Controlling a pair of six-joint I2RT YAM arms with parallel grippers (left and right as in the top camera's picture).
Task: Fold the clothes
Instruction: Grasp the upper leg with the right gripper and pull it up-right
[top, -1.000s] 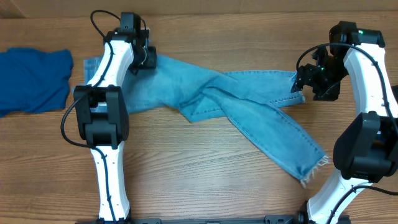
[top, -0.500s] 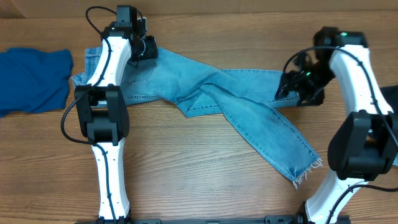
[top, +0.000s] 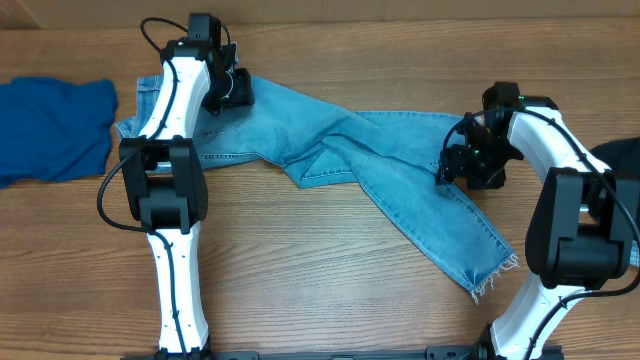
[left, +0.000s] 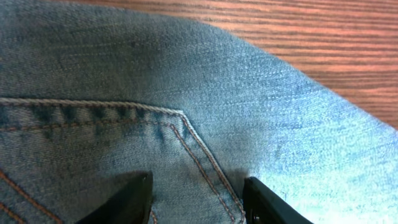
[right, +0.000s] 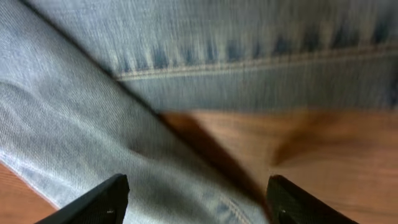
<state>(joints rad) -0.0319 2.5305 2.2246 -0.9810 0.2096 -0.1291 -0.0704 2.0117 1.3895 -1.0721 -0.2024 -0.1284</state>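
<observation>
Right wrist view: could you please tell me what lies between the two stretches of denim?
Bare wooden table, partly shadowed, lies between the two stretches of the jeans; the right wrist view shows it.

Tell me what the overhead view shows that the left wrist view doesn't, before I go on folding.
Only overhead: the whole jeans lying unfolded, legs spread toward the right, one frayed hem near the right arm, and a blue garment at the far left. Only left wrist: a close look at the pocket stitching, with the left fingers standing apart over flat denim. Both: pale denim lying on the wooden table.
</observation>
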